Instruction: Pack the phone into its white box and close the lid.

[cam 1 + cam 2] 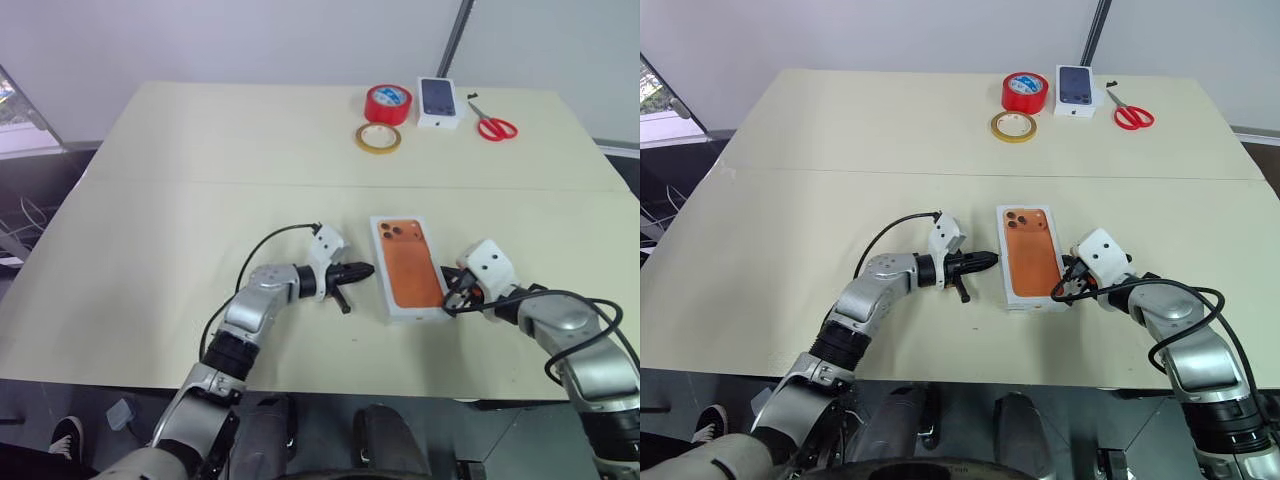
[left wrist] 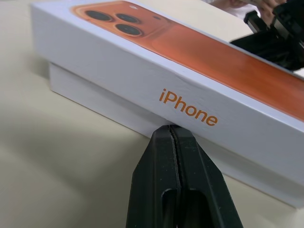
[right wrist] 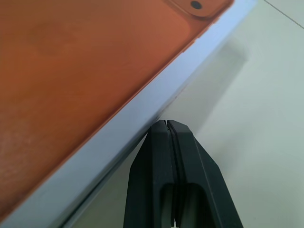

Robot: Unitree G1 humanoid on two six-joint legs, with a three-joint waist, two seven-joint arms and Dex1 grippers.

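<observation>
**Closed phone box pinched between two shut grippers**

A white rectangular cardboard lid (image 2: 142,71), printed on top with an orange phone picture and reading "iPhone" in orange letters on its side, sits on the shallow white cardboard box (image 2: 95,97), whose lower wall shows beneath it. The pair lies near the front edge of the beige table (image 1: 150,200). The phone itself is hidden. The left gripper (image 1: 362,270), fingers pressed together, reaches sideways with its tips at the box's left side. The right gripper (image 3: 166,124), fingers likewise together, angles in against the right side. Along the table's far edge lie a red tape roll (image 1: 388,103), a yellow tape ring (image 1: 378,137), a small white box picturing a dark phone (image 1: 439,102) and red-handled scissors (image 1: 493,124).
</observation>
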